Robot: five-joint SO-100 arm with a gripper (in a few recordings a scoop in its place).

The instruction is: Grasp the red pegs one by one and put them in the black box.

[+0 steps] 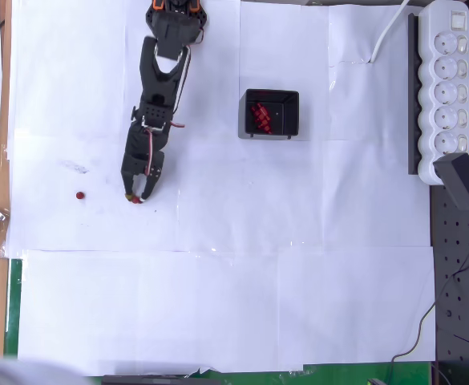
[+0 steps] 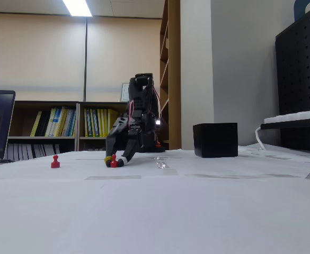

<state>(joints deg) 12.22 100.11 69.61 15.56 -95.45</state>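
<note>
My gripper [image 1: 135, 196] is down at the white table left of centre, fingertips on the surface. A small red peg [image 1: 136, 200] stands upright between the tips, seen also as the peg [image 2: 113, 161] inside my gripper [image 2: 114, 160] in the fixed view. The jaws sit against either side of it, closed. A second red peg [image 1: 80, 194] stands alone further left, the same loose peg [image 2: 55, 162] from the side. The black box [image 1: 292, 106] sits right of the arm and holds several red pegs [image 1: 259, 116]; its wall [image 2: 215, 139] hides them in the fixed view.
A long white power strip [image 1: 447, 88] lies along the right edge with a black adapter [image 1: 463, 181] plugged in. Paper sheets [image 1: 218, 305] cover the table. The arm's base [image 1: 175, 16] is at the top. A wooden edge [image 1: 4, 160] runs down the left.
</note>
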